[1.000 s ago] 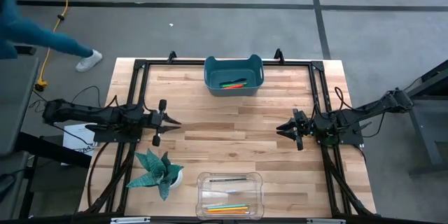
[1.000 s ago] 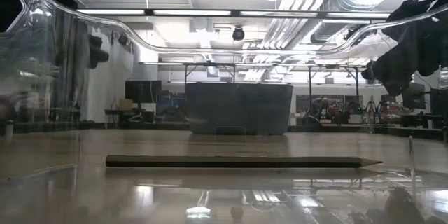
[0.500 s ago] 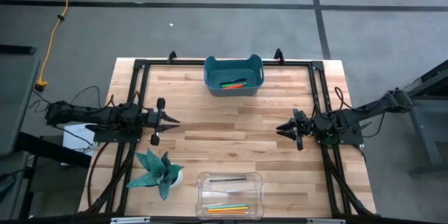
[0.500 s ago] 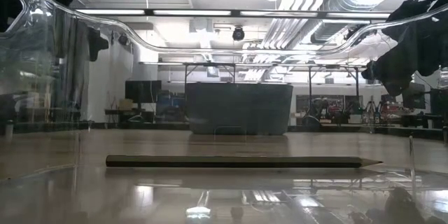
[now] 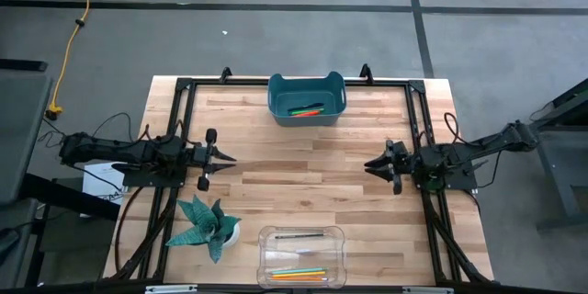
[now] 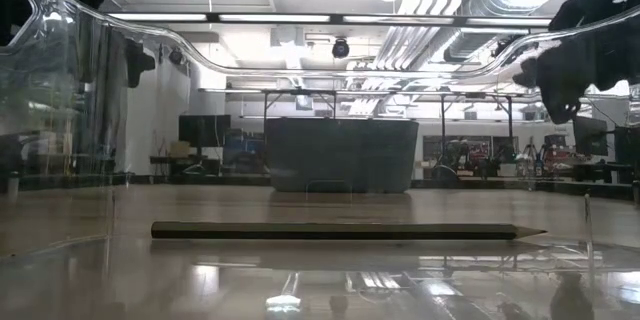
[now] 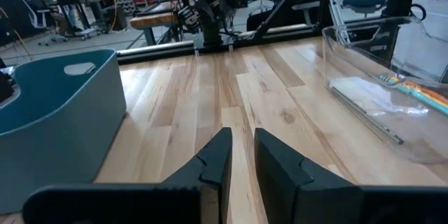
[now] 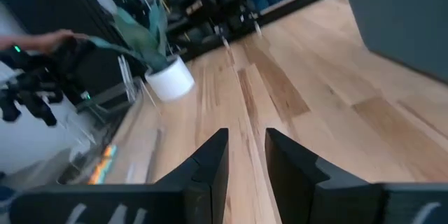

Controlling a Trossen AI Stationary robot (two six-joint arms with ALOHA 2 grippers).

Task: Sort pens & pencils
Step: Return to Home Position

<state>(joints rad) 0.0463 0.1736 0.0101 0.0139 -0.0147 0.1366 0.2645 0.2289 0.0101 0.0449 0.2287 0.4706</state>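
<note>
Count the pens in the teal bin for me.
3. A dark pen, a bright green pen and a red pen lie side by side on the floor of the teal plastic bin at the table's far edge. Its walls may hide others.

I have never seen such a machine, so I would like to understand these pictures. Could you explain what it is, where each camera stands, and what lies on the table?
It is a robot with two dark arms at a wooden table. One camera looks straight down, one sits at table height, and one rides on each wrist. The left end effector and the right end effector hover over bare wood with a narrow gap between the fingers, holding nothing. A teal bin at the far edge holds the dark, green and red pens. A clear tray at the near edge holds the pencils. A potted plant stands beside the tray.
</note>
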